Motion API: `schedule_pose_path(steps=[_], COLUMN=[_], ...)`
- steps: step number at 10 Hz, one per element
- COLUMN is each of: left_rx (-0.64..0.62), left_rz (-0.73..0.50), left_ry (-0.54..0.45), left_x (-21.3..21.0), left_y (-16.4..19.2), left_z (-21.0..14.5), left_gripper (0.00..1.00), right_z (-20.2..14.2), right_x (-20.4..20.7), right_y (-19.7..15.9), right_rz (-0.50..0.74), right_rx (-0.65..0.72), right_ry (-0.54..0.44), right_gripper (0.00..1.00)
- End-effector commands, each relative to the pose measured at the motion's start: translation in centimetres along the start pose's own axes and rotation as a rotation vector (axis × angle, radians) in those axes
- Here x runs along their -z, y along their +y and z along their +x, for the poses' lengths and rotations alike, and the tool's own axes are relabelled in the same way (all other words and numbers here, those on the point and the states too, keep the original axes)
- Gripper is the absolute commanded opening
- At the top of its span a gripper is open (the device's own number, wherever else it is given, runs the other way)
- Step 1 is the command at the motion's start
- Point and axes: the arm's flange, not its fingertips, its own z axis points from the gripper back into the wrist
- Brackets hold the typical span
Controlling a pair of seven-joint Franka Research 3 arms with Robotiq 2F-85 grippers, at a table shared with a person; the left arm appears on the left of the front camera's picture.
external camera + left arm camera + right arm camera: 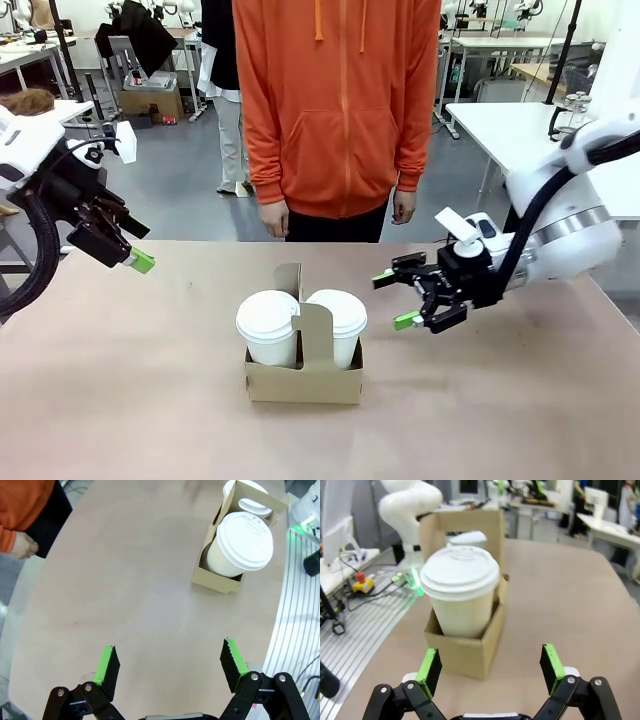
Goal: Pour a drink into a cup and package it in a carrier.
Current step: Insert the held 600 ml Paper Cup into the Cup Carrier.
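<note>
Now two cups are sitting in one carrier (pixel 304 382) near the middle of the table (pixel 120 400), one cup in each pocket. Seen from the front, the left cup (pixel 268 327) and the right cup (pixel 337 325) are standing upright on either side of the tall centre handle tab, and both are wearing white lids. Neither cup is showing any print, logo or writing, and the brown cardboard of the carrier is plain too; no readable label is appearing anywhere on them.

Two grippers are hanging over the table. The left gripper (pixel 128 246) is hovering above the table's left part, well apart from the carrier, its jaws standing wide and holding nothing; the left wrist view is showing its green pads (pixel 106 662) spread over bare tabletop, with the carrier (pixel 216 579) and two cups farther off, the nearer cup (pixel 240 547) in front of the farther one (pixel 252 507). The right gripper (pixel 395 299) is hovering just beside the carrier's right end, close to the right cup but not touching it, and its jaws are also gaping wide with nothing between them. In the right wrist view its pads (pixel 550 662) are framing the carrier (pixel 465 652) end-on, with one cup (pixel 460 595) in the near pocket and a second lid (pixel 466 539) peeking up behind the handle.

One person in an orange hoodie (pixel 335 100) is standing at the far side, both hands hanging at the table's edge.
</note>
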Motion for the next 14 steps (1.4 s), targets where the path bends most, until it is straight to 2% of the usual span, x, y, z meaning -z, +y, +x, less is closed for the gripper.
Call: schedule_pose_path(steps=[1, 5, 7, 9, 10, 11, 14], left_rx=[-0.011, -0.011, -0.011, -0.011, -0.011, -0.011, -0.011], left_rz=[-0.011, -0.011, -0.011, -0.011, -0.011, -0.011, -0.011], left_ry=[-0.012, -0.012, -0.012, -0.012, -0.012, -0.012, -0.012], left_x=[-0.1, -0.1, -0.1, -0.1, -0.1, -0.1, -0.1], left_y=[-0.1, -0.1, -0.1, -0.1, -0.1, -0.1, -0.1], left_z=[0.2, 0.2, 0.2, 0.2, 0.2, 0.2, 0.2], left_gripper=[1.0, 1.0, 1.0, 1.0, 1.0, 1.0, 1.0], right_z=[2.4, 7.9, 9.4, 9.3, 8.8, 10.3, 10.3], right_x=[-4.9, -15.0, -17.4, -18.2, -18.0, -19.9, -19.9], right_y=[2.3, 9.5, 12.5, 13.6, 13.3, 11.2, 11.2], right_rz=[-0.151, -0.521, -0.638, -0.687, -0.704, -0.682, -0.682], right_rx=[0.112, 0.322, 0.371, 0.409, 0.398, 0.364, 0.364], right_ry=[0.132, 0.354, 0.415, 0.451, 0.442, 0.433, 0.433], right_gripper=[1.0, 1.0, 1.0, 1.0, 1.0, 1.0, 1.0])
